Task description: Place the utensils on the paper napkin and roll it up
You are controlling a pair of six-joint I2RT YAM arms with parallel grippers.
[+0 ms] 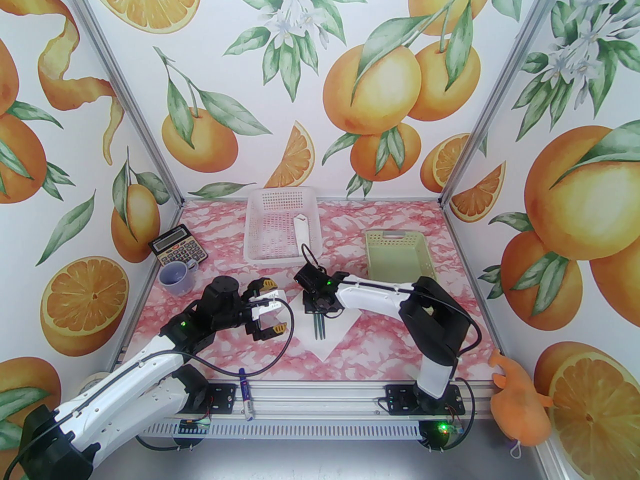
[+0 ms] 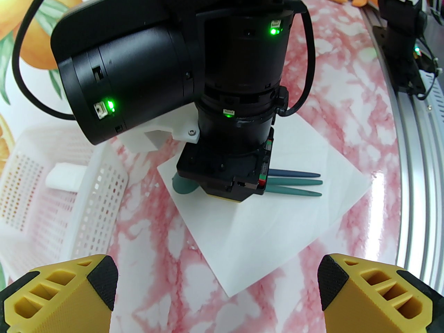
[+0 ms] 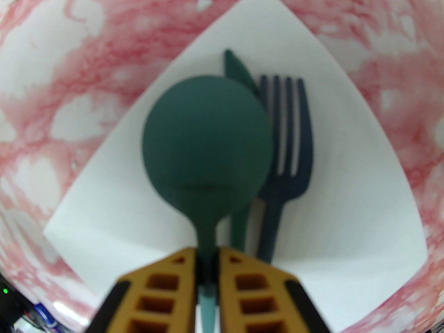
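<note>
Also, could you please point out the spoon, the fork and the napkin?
spoon (image 3: 206,141), right wrist view, on its bowl.
fork (image 3: 286,184), right wrist view, below its tines.
napkin (image 3: 347,203), right wrist view, bare right part.

On the pink marbled table (image 1: 372,340) a white mesh basket (image 1: 282,225) and a pale green basket (image 1: 397,253) stand at the back; a calculator (image 1: 178,252) and a blue cup (image 1: 176,277) sit close together at the left; the paper napkin (image 1: 332,342) lies near the middle; a marker pen (image 1: 245,393) perhaps rests on the near rail (image 1: 325,385).
</note>
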